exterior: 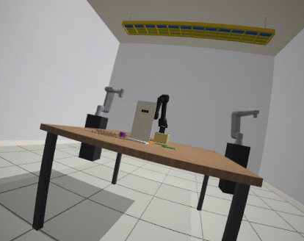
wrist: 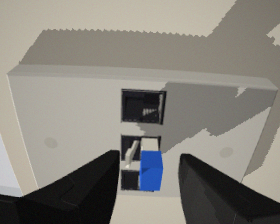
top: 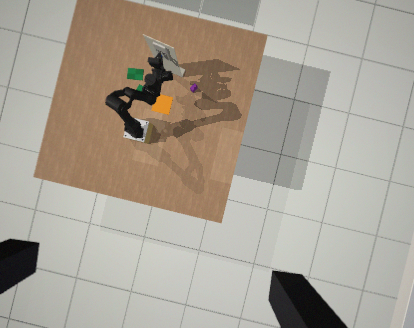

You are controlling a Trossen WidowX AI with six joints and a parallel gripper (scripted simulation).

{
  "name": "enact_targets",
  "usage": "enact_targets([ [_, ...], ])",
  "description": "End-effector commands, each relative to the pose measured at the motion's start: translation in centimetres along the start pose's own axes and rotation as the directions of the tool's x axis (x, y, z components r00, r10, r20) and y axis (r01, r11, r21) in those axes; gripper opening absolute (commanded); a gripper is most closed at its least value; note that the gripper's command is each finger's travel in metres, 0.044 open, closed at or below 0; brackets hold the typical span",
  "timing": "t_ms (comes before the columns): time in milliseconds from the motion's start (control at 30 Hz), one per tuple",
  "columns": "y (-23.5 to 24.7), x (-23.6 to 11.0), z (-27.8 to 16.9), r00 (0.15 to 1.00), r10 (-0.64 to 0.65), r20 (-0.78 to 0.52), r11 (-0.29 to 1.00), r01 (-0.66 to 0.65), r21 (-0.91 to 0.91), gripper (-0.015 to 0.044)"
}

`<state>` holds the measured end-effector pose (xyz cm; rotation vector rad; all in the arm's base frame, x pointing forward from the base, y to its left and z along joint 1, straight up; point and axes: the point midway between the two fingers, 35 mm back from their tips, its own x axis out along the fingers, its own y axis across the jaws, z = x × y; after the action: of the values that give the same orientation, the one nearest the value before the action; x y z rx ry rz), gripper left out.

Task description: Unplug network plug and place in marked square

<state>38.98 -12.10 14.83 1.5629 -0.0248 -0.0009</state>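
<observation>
The upright panel (top: 177,68) (exterior: 140,125) holds a pale plate (wrist: 81,115) with three socket openings in the wrist view. The blue plug (wrist: 151,170) sits in the middle opening; its thin pale tab (wrist: 132,154) stands out on the left side in that view. My gripper (wrist: 149,161) is open, its black fingers on either side of the blue body with a gap on both sides. Whether a finger touches the tab cannot be told. An orange square (top: 162,104) lies flat on the table, beside the arm; whether it is the marked square is not certain.
A green block-like patch (top: 135,74) and a smaller green piece (top: 139,88) lie left of the arm. A small purple object (top: 193,87) (exterior: 122,134) lies right of it. The arm's base (top: 144,131) stands on the wooden table (top: 79,150).
</observation>
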Motion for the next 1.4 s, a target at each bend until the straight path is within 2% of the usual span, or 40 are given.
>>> enact_targets([
  [0, 0.1, 0.2, 0.1, 1.000, 0.003, 0.003, 1.000, -0.003, 0.003, 0.0103],
  [533, 0.1, 0.2, 0.1, 1.000, 0.003, 0.003, 1.000, -0.003, 0.003, 0.0000],
  [1367, 0.1, -1.0, -0.2, 1.000, 0.002, 0.003, 1.000, -0.002, 0.003, 0.0000],
])
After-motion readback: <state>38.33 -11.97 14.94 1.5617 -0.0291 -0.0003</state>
